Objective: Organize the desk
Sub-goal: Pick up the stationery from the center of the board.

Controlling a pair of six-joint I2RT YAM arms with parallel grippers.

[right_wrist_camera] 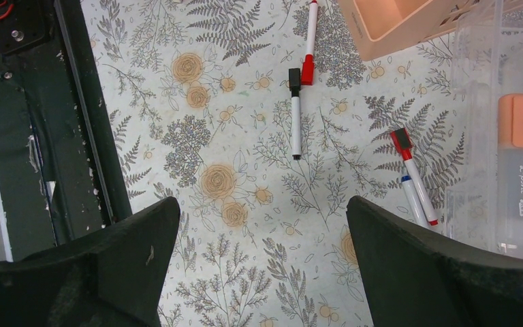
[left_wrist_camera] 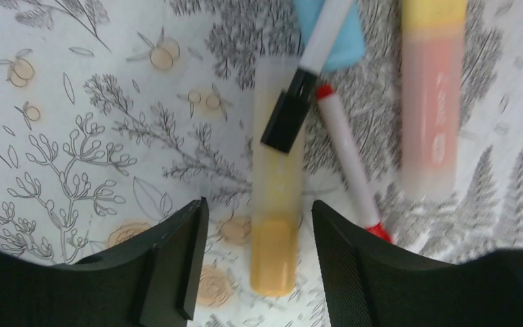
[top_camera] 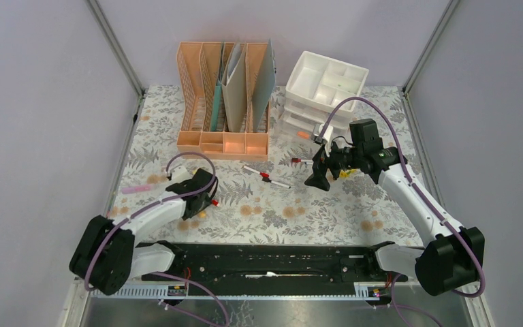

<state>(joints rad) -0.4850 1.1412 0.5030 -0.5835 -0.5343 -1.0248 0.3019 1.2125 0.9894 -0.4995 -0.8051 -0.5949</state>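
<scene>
The desk [top_camera: 299, 211] is covered in pale fern-print cloth. My left gripper [top_camera: 204, 197] is low over it at the left, open. Its jaws stand astride a yellow highlighter [left_wrist_camera: 276, 204], with a gap on each side. A black-capped white marker [left_wrist_camera: 293, 116] lies across the highlighter's far end. Just right of it lie a red-ended marker [left_wrist_camera: 351, 167] and a pink highlighter [left_wrist_camera: 429, 102]. My right gripper [top_camera: 320, 178] hangs open and empty above the desk [right_wrist_camera: 259, 170], in front of the drawer unit.
A peach file rack [top_camera: 225, 102] and a white drawer unit [top_camera: 323, 85] stand at the back. Markers [top_camera: 265, 176] lie between the arms, black-capped [right_wrist_camera: 295, 116] and red-capped [right_wrist_camera: 309, 41]. Two more markers [right_wrist_camera: 415, 177] lie by a clear drawer holding an orange highlighter [right_wrist_camera: 517, 177]. A pink pen [top_camera: 135, 189] lies far left.
</scene>
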